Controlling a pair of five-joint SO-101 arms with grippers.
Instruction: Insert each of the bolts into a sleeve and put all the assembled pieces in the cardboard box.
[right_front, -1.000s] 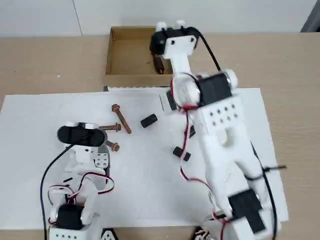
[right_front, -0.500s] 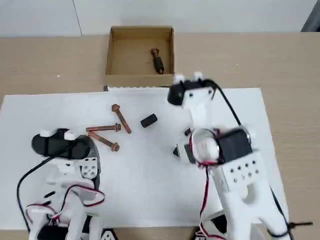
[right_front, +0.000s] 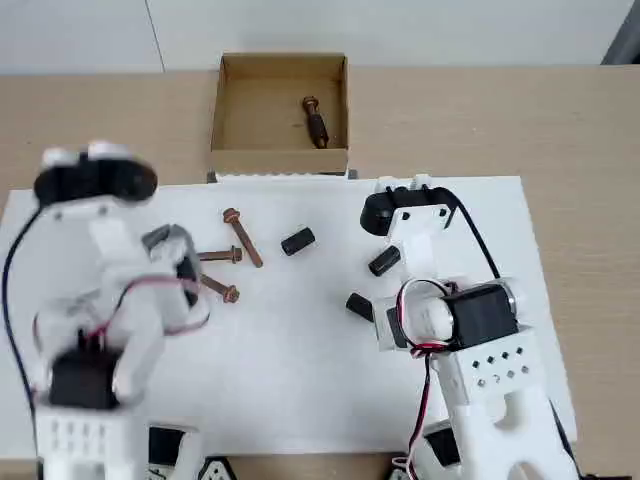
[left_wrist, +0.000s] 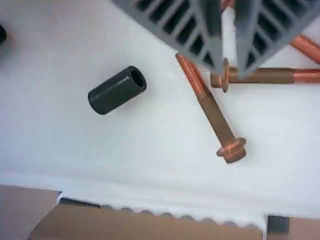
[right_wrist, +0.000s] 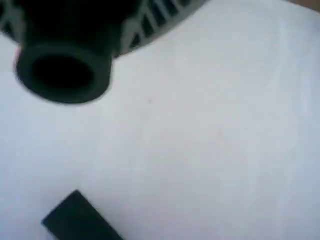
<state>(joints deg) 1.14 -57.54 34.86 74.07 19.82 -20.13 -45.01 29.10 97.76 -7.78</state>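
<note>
Three copper bolts (right_front: 243, 236) (left_wrist: 211, 112) lie on the white paper, with two black sleeves (right_front: 297, 241) (left_wrist: 117, 90) scattered to their right. One bolt with a sleeve on it (right_front: 315, 120) lies in the cardboard box (right_front: 228, 105). My left gripper (right_front: 172, 250) (left_wrist: 231, 62) hangs shut and empty just above the bolts, its tips over the head of one bolt (left_wrist: 260, 76). My right gripper (right_front: 392, 238) (right_wrist: 85, 30) holds a sleeve (right_front: 384, 261) (right_wrist: 62, 72), whose open end faces the wrist camera.
The white paper (right_front: 290, 380) covers the middle of the wooden table (right_front: 580, 120); the box stands just beyond its far edge. Another sleeve (right_front: 360, 306) (right_wrist: 80, 217) lies close beside the right arm. Bare paper stretches in front of the bolts.
The right arm has pulled back from the box, leaving the assembled piece inside, and now holds a sleeve. The left arm has risen and swung farther out, beside the bolts.
</note>
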